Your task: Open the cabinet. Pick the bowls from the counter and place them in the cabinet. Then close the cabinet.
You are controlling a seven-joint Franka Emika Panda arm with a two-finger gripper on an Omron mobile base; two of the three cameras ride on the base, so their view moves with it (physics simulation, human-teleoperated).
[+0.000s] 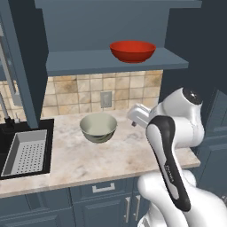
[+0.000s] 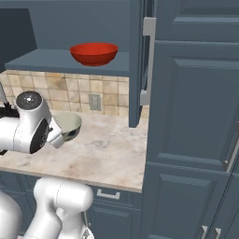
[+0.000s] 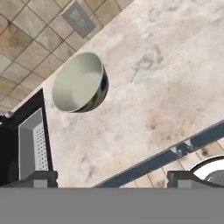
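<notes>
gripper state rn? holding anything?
Gripper: open, jaws wide apart, holding nothing. The cream-white bowl sits on the counter ahead of it, untouched.

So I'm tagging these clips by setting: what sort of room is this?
A kitchen, rendered rather than real: a marbled counter with a black sink set into it, a tiled backsplash, and an open wall cabinet holding a red bowl.

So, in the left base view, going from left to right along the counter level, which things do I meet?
Black sink → grey perforated tray in it → cream-white bowl on the counter → white robot arm.
</notes>
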